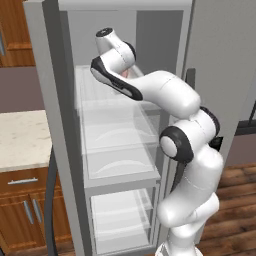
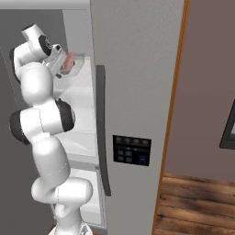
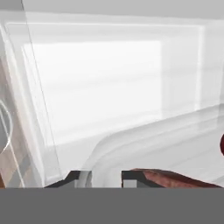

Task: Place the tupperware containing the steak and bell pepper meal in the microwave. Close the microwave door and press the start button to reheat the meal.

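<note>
Behind the arm on its left, the base camera looked into an open fridge (image 1: 125, 150) with clear glass shelves (image 1: 117, 145) and see-through drawers, and the white arm (image 1: 190, 150) bent up and reached onto the upper shelf, its wrist hiding the hand; a sliver of pinkish food (image 1: 126, 74) showed just past the wrist. A pale stone countertop (image 1: 22, 137) over wooden cabinets (image 1: 20, 210) stood to the left of the fridge. From the right base camera, the arm rose along the left edge in front of the fridge's inner space, and the tupperware (image 2: 73, 66) sat on the upper shelf just beside the wrist, a clear shallow box with a pinkish-red slab (image 2: 69, 60) standing up in it. The closed grey fridge door (image 2: 133, 92) with its dark handle (image 2: 102, 128) and black control panel (image 2: 132, 150) took up the middle, with a wooden floor (image 2: 197, 202) at the lower right. Along the hand camera, the two dark fingertips (image 3: 133, 177) stood apart on either side of the container's clear curved rim, the hand (image 3: 103, 178) parted and straddling that wall, though whether the pads pressed it I could not tell. The dark red slab lay just right of the right fingertip, inside the container, and a red rounded piece (image 3: 222, 144) peeked in at the right edge.
</note>
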